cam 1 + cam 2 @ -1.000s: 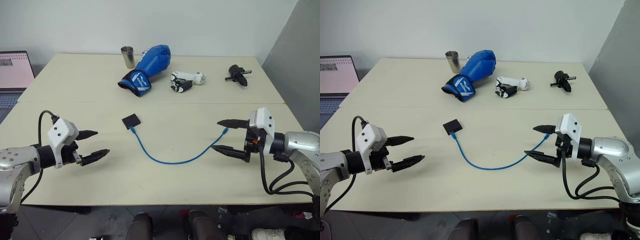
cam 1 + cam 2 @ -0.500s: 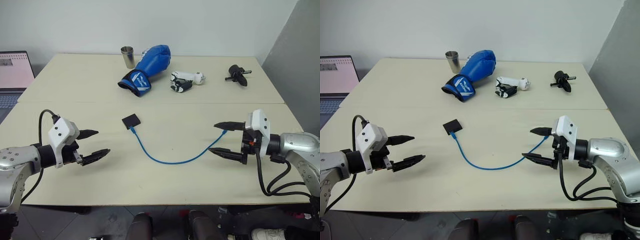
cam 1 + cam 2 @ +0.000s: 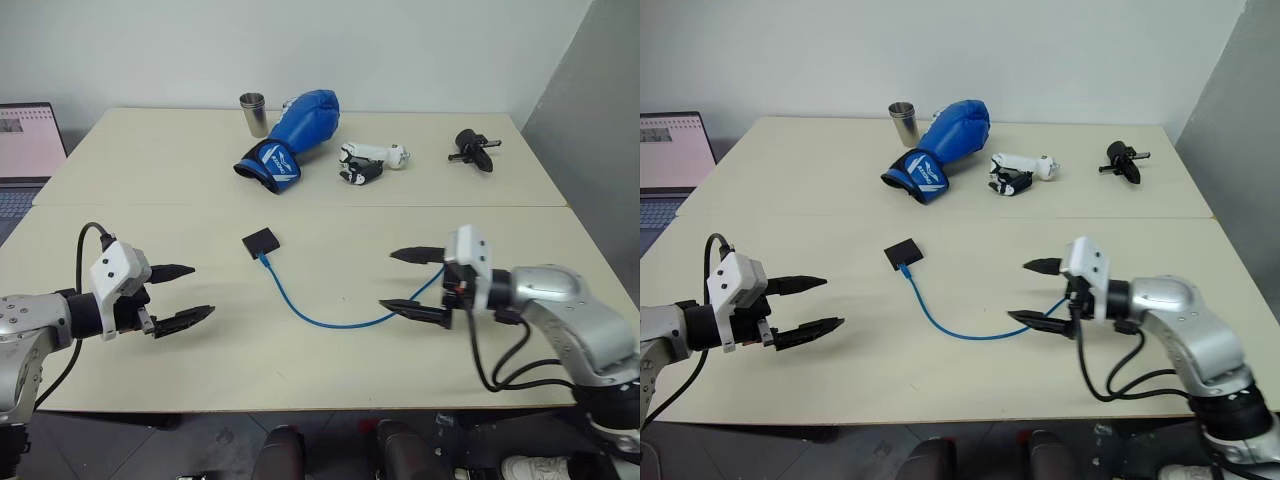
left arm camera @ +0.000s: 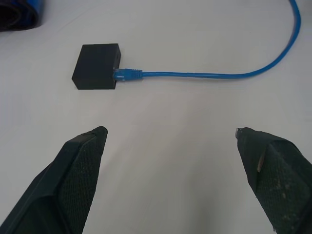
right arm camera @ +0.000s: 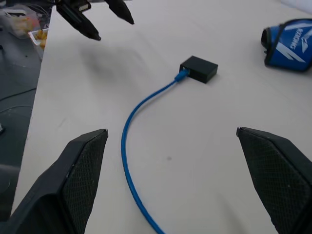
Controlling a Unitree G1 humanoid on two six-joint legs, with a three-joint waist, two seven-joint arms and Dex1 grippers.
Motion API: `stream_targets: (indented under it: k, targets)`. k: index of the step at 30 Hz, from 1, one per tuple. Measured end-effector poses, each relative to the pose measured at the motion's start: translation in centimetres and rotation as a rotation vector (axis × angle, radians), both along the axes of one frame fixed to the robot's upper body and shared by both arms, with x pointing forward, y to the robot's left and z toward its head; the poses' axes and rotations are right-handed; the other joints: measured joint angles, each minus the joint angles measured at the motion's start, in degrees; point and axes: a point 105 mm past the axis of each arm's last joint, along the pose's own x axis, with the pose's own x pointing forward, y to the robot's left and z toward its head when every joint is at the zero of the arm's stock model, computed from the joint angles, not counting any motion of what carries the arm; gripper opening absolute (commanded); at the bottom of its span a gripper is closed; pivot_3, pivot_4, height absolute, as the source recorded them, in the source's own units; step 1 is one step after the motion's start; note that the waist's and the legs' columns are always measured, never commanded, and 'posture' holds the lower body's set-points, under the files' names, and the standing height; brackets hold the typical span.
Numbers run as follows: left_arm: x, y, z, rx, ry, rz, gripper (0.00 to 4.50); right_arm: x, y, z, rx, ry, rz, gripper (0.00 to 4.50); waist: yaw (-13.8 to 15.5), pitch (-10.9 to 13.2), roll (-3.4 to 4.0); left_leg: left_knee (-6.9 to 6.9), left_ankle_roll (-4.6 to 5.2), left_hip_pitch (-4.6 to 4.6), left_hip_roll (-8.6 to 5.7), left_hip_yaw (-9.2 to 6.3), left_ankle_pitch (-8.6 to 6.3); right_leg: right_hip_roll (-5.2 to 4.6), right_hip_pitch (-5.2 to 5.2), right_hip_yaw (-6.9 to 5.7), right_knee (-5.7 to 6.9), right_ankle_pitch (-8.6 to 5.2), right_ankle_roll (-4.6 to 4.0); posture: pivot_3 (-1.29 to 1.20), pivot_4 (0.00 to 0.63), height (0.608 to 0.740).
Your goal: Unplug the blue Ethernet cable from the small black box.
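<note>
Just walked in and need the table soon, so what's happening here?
The robot is set to unplug the blue Ethernet cable, which is plugged into the small black box. Neither is held. The right gripper hangs open beside the cable's loose end, and the left gripper hangs open, apart from the box.

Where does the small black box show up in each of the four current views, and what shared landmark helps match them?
Left eye view: small black box lies left of the picture's centre on the table.
Right eye view: same spot, left of centre.
Left wrist view: in the upper left of the picture, beyond the open left end effector.
Right wrist view: above centre, slightly right.
Shared landmark: the blue Ethernet cable, still plugged into the box's edge.
</note>
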Motion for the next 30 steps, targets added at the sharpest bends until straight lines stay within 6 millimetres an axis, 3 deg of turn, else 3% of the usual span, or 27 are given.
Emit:
stream_targets:
  k: [5, 9, 13, 18, 21, 30]
  targets:
    - [-0.4, 0.9, 0.1, 0.018, 0.031, -0.028, 4.5, 2.2, 4.8, -2.1, -0.049, -0.032, -0.019, 4.48, 0.0, 0.0, 0.01, 0.0, 0.0, -0.01, 0.0, 0.06, 0.0, 0.02, -0.07, -0.02, 0.05, 0.15, -0.26, 0.0, 0.15, 0.74]
    - [-0.1, 1.1, 0.8, 0.03, 0.002, -0.043, 4.5, 2.6, 10.7, -3.9, -0.066, -0.016, -0.006, 4.48, 0.0, 0.0, 0.01, -0.01, 0.0, -0.04, 0.04, 0.04, 0.0, 0.08, -0.11, -0.05, 0.07, 0.13, -0.33, 0.0, 0.15, 0.74]
    - [-0.1, 1.5, 0.5, 0.04, 0.014, -0.039, 4.5, 3.4, 13.9, -4.9, -0.09, -0.007, -0.063, 4.48, 0.0, 0.0, -0.01, 0.0, 0.0, -0.06, 0.04, 0.06, 0.0, 0.06, -0.12, -0.05, 0.06, 0.14, -0.33, 0.0, 0.15, 0.74]
    - [-0.1, 1.4, 0.5, 0.048, 0.012, -0.05, 4.5, 4.8, 15.6, -6.6, -0.125, 0.038, -0.176, 4.48, 0.1, -0.1, -0.09, 0.0, 0.0, -0.04, 0.04, 0.04, 0.0, 0.04, -0.11, -0.07, 0.08, 0.14, -0.34, 0.0, 0.15, 0.74]
    - [0.1, 1.2, 0.6, 0.052, 0.009, -0.057, 4.5, 5.0, 15.8, -7.8, -0.158, 0.074, -0.21, 3.96, 0.1, 0.0, -0.08, 0.0, 0.0, -0.04, 0.04, 0.02, 0.0, 0.05, -0.12, -0.07, 0.11, 0.14, -0.34, 0.0, 0.15, 0.74]
    - [0.4, 0.7, 0.6, 0.058, -0.004, -0.077, 4.5, 4.8, 16.4, -7.9, -0.169, 0.067, -0.213, 1.86, 0.0, -0.1, -0.09, -0.01, 0.0, -0.03, 0.05, -0.03, 0.0, 0.06, -0.11, -0.07, 0.14, 0.14, -0.33, 0.0, 0.15, 0.74]
